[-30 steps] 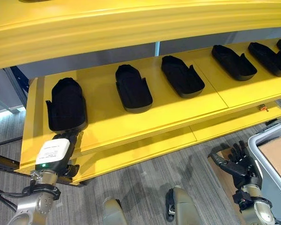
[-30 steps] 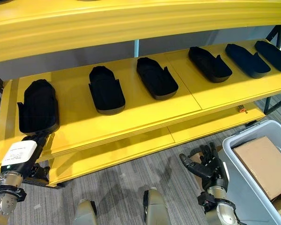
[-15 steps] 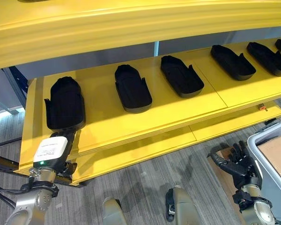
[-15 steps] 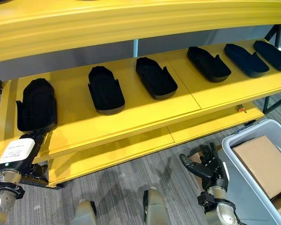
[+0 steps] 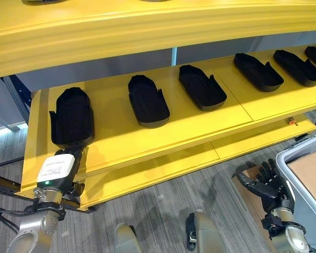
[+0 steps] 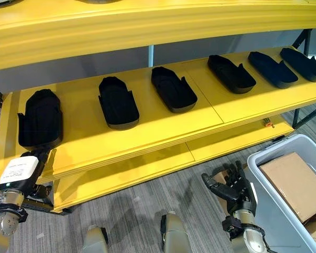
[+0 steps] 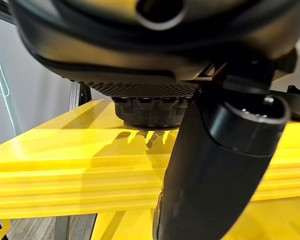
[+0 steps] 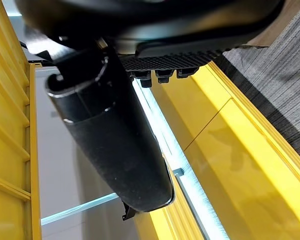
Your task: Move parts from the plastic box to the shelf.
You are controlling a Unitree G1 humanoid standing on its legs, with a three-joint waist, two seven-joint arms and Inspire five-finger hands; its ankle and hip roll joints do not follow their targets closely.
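Parts of black moulded plastic are seen in the left eye view, six in a row on the yellow shelf (image 5: 121,138): the leftmost part (image 5: 71,116) at 9 o'clock, a second part (image 5: 147,100), a third part (image 5: 201,87), and three more toward 2 o'clock. Each is judged to be a light, stiff, thin-walled shell, somewhat slippery; a hold across the raised side walls, near the middle, is judged the safest. The left hand (image 5: 68,161) is placed at 8 o'clock, just before the near end of the leftmost part; whether its fingers are curled or touching cannot be told.

One plastic box (image 6: 276,208) is seen in the right eye view at 4 o'clock, with cardboard boxes (image 6: 292,179) lying in it. The right hand (image 6: 233,190) is held over the floor beside the box, fingers spread and empty.

A ribbed dark underside is shown close in the left wrist view above the shelf edge (image 7: 65,170); no grasp can be confirmed there.

Yellow shelving (image 8: 230,150) is shown past the thumb in the right wrist view, and nothing is held.
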